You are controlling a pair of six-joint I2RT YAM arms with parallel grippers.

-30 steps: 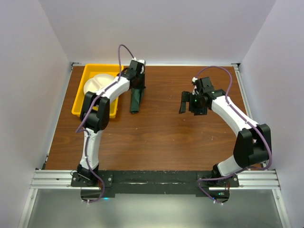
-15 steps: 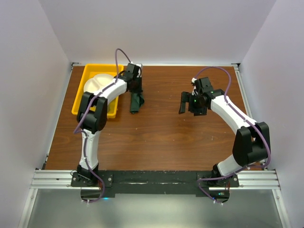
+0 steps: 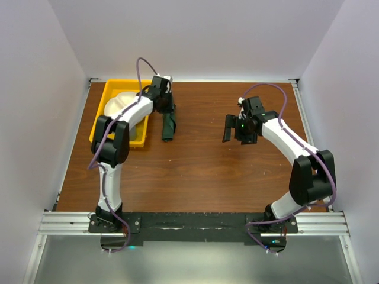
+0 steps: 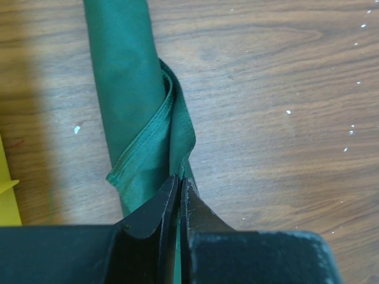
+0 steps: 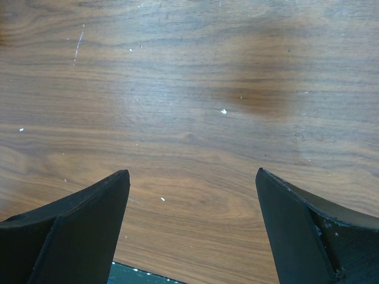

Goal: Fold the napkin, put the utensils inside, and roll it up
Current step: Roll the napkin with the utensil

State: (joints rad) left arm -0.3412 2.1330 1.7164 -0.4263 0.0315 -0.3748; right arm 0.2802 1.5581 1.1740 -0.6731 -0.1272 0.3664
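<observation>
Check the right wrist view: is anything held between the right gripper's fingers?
No, the right gripper stands open, with only the bare wooden table showing between its jaws.

The left arm (image 3: pixel 135 111) and right arm (image 3: pixel 285 141) have white links, black joints, a looping purple cable (image 3: pixel 140 66) each, black jaws, and a black base plate (image 3: pixel 189 221) at 6 o'clock.

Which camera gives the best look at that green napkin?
The left wrist view: the napkin fills it close up, a tight roll with a loose hemmed flap that the shut left gripper pinches. The top view shows it only as a small dark roll beside the tray. The right wrist view shows none of it.
</observation>
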